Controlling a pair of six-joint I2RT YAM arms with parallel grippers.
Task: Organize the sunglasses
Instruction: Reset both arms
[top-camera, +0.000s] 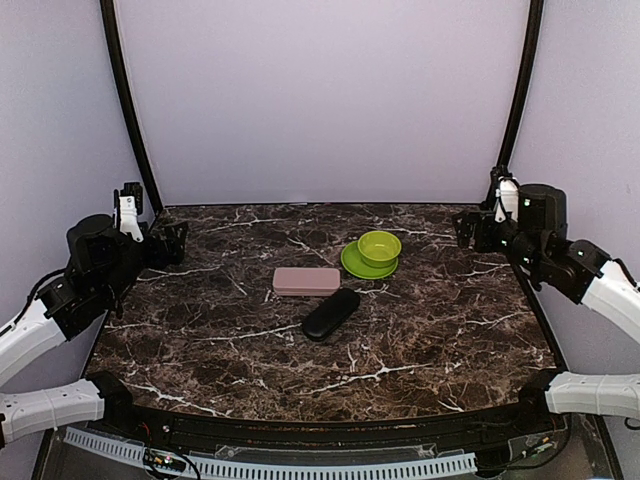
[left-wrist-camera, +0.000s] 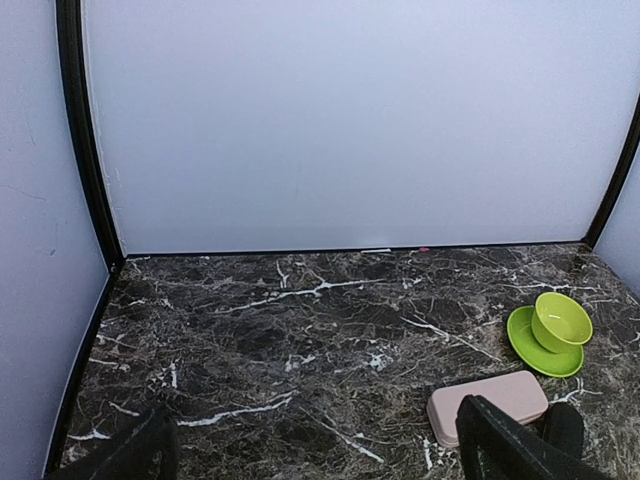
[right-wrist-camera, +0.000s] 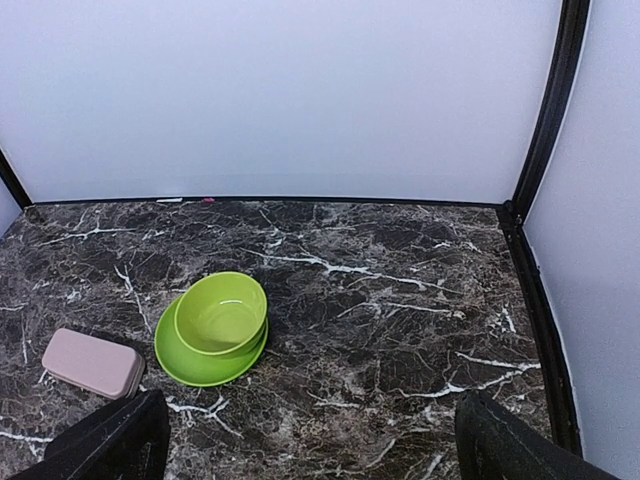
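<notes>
No sunglasses show in any view; neither the red-pink pair nor the black wire pair is visible. A shut pink rectangular case (top-camera: 306, 281) and a shut black oval case (top-camera: 331, 313) lie mid-table. The pink case also shows in the left wrist view (left-wrist-camera: 488, 406) and the right wrist view (right-wrist-camera: 92, 362). My left gripper (top-camera: 175, 243) is raised at the table's far left, open and empty. My right gripper (top-camera: 466, 230) is raised at the far right, open and empty.
A lime green bowl (top-camera: 379, 248) sits tilted on a lime green plate (top-camera: 356, 265) right of the pink case; both show in the right wrist view (right-wrist-camera: 221, 313). Pale walls with black posts (top-camera: 128, 105) close the table on three sides.
</notes>
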